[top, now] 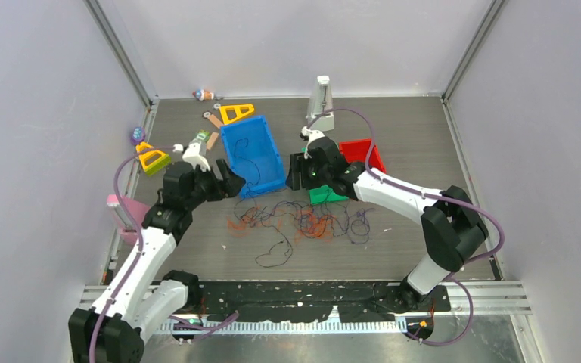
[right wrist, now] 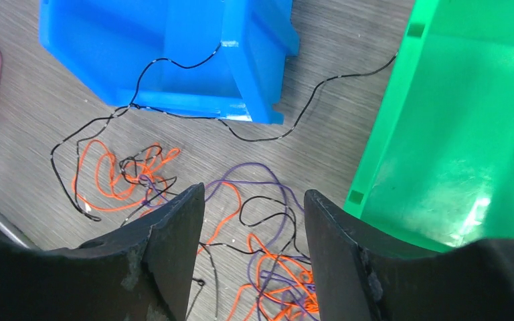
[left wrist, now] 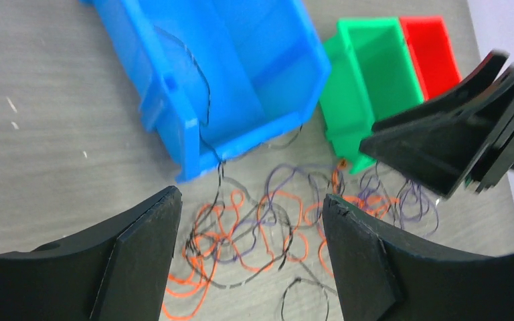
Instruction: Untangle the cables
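Tangle of thin orange, purple and black cables (top: 302, 221) lies on the grey wood-grain counter (top: 416, 144) in the overhead view. It sits just in front of an open blue plastic bin (top: 232, 147) and a small green plastic bin (top: 325, 197), with a red plastic bin (top: 365, 151) behind the green one. One black strand runs up into the blue bin. The left tool (top: 228, 183) hangs by that bin's near left corner. The right tool (top: 299, 171) hangs between the blue and green bins.

From the left wrist, the left tool (left wrist: 251, 200) is released: its fingers stand wide apart with nothing between them, and the tangle (left wrist: 268, 231) spreads on the counter below the gap. A black strand climbs the blue bin's near wall and loops inside. The right tool shows blurred at the right, in front of the green bin.

From the right wrist, the right tool (right wrist: 254, 194) is likewise released, fingers parted above orange and purple loops (right wrist: 271, 274), gripping nothing. One black strand crosses the blue bin's wall; another trails to the green bin's edge.
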